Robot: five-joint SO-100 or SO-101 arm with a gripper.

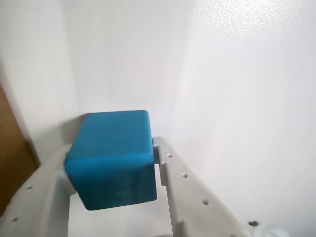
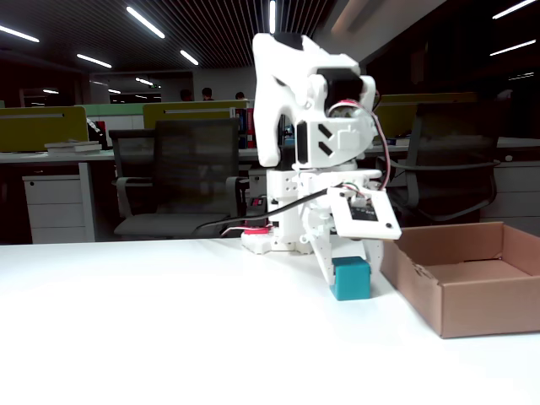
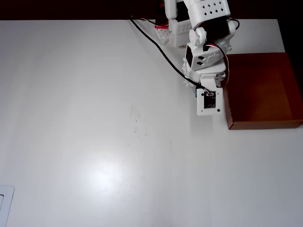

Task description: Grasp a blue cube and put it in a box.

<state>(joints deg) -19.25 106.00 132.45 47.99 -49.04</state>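
End effector (image 1: 114, 158) clamped on the blue cube (image 1: 112, 158), low over the table (image 2: 169, 337) beside the box (image 2: 472, 278).

Gripper (image 2: 348, 272) holds blue cube (image 2: 351, 279) (beside box (image 2: 472, 295)).

a plain white table (image 3: 94, 118) carries everything. the blue cube (image 2: 350, 278) sits between the jaws, and in the fixed view its underside looks level with the tabletop, though contact cannot be told for sure. just to the right of the jaws in that view the brown cardboard box (image 2: 468, 287) rests flat on the table, its near wall close beside the cube. behind the jaws the arm's white base (image 3: 173, 33) stands at the table's far edge, and a black cable (image 3: 158, 47) trails over the surface from it.
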